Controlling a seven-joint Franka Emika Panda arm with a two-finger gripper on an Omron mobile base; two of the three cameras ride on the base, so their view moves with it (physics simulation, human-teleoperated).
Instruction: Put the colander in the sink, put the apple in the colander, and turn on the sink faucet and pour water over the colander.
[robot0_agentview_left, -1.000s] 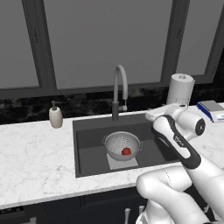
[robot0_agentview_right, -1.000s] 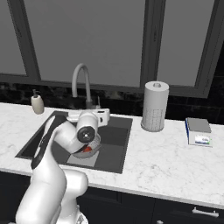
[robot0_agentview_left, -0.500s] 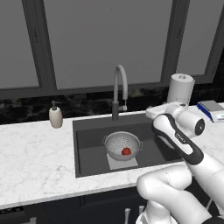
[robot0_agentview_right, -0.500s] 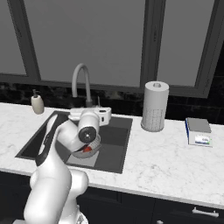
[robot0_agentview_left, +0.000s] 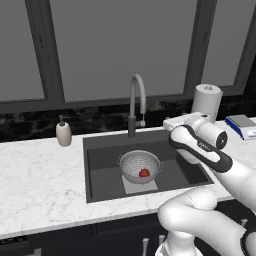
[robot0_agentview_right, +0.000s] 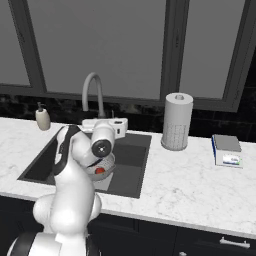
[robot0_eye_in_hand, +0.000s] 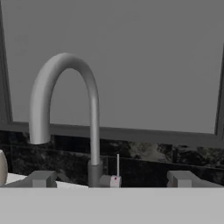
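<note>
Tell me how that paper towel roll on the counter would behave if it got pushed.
The paper towel roll stands tall and upright on a narrow footprint, so a push near its top would likely tip it. Once on its side, its round shape would probably let it roll along the counter. Being paper, it looks light and should slide easily.

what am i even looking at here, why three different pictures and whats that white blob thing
The white blob is a robot arm in a rendered kitchen. Two pictures come from cameras behind it, one to its left, one to its right. The third looks out from its hand. Its gripper is open, holds nothing, and faces the sink faucet. In the sink sits the colander with the apple inside. On the marble counter stand a soap dispenser, a paper towel roll and a small box.
</note>
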